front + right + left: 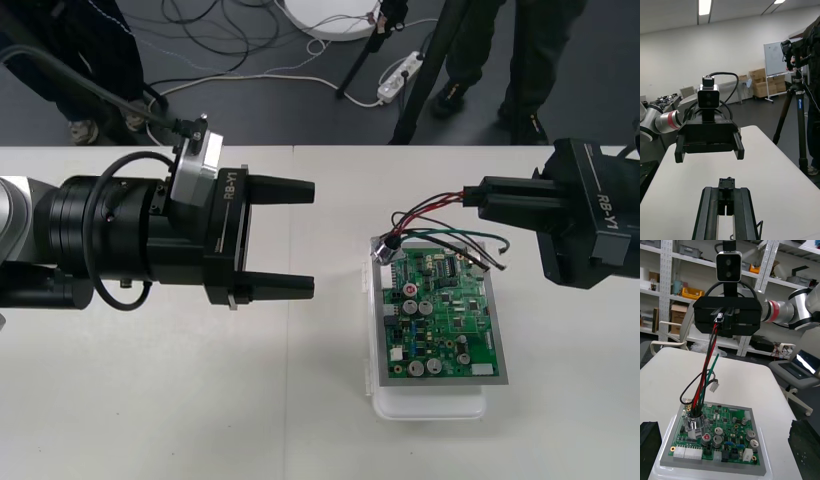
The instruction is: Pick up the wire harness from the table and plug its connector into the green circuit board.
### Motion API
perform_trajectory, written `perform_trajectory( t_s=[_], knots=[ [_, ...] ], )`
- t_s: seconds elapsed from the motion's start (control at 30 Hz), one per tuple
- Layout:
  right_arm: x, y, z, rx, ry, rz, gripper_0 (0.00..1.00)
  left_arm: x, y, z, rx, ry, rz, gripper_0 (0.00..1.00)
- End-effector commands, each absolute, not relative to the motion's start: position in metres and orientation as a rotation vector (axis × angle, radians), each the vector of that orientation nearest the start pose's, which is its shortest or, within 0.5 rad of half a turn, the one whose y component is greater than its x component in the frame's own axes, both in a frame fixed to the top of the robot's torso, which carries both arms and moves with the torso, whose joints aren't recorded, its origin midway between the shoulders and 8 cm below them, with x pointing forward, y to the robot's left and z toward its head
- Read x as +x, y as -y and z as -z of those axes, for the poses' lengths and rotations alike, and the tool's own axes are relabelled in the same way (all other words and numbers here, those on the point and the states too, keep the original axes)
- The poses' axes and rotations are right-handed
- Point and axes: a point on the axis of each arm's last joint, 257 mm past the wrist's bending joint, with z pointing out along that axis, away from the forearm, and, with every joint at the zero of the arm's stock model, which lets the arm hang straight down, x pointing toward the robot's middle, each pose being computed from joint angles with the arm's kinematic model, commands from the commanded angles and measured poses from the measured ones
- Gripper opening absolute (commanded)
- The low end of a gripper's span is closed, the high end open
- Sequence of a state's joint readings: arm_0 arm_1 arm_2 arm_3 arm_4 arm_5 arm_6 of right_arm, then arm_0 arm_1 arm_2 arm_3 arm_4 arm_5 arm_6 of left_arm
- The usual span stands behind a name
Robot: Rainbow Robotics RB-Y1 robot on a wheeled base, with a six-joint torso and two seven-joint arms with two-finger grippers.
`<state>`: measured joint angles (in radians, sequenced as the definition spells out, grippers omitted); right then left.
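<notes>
The green circuit board (445, 320) lies on its white base (430, 405) right of the table's centre. My right gripper (470, 200) hangs above the board's far edge, shut on the harness's black plug (720, 319). Red and black wires (425, 215) drop from the plug to the round metal socket (386, 250), which hangs above the board's far left corner (693, 423). My left gripper (312, 238) is open, well above the board's height and well to its left, fingers pointing right. In the right wrist view the right gripper (726, 187) faces the left gripper (708, 150).
A loose wire branch with a small white connector (714, 386) dangles over the board's far side. Bare table (300, 400) spreads between the left gripper and the board and along the front. Beyond the far edge are cables and a tripod (420, 70) on dark floor.
</notes>
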<state>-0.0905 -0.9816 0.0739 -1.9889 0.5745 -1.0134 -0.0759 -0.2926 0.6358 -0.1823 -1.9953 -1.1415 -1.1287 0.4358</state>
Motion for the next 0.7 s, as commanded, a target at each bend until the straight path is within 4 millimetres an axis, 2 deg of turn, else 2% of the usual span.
perform_trajectory(
  t_s=[0.03, 0.17, 0.4, 0.7],
  knots=[
    [0.320, 0.114, -0.012, -1.086, -1.005, -1.039, 0.00, 0.325, -0.001, 0.026, 1.385, -1.050, 0.976, 1.00],
    [0.317, 0.108, -0.016, -1.038, -0.955, -1.071, 0.00, 0.326, 0.004, 0.020, 1.402, -0.995, 0.933, 1.00],
    [0.314, 0.100, -0.010, -1.032, -0.899, -1.038, 0.00, 0.327, 0.014, 0.007, 1.394, -0.955, 0.930, 1.00],
    [0.308, 0.086, 0.002, -1.029, -0.876, -1.050, 0.00, 0.329, 0.014, 0.001, 1.405, -0.940, 0.906, 1.00]
  ],
)
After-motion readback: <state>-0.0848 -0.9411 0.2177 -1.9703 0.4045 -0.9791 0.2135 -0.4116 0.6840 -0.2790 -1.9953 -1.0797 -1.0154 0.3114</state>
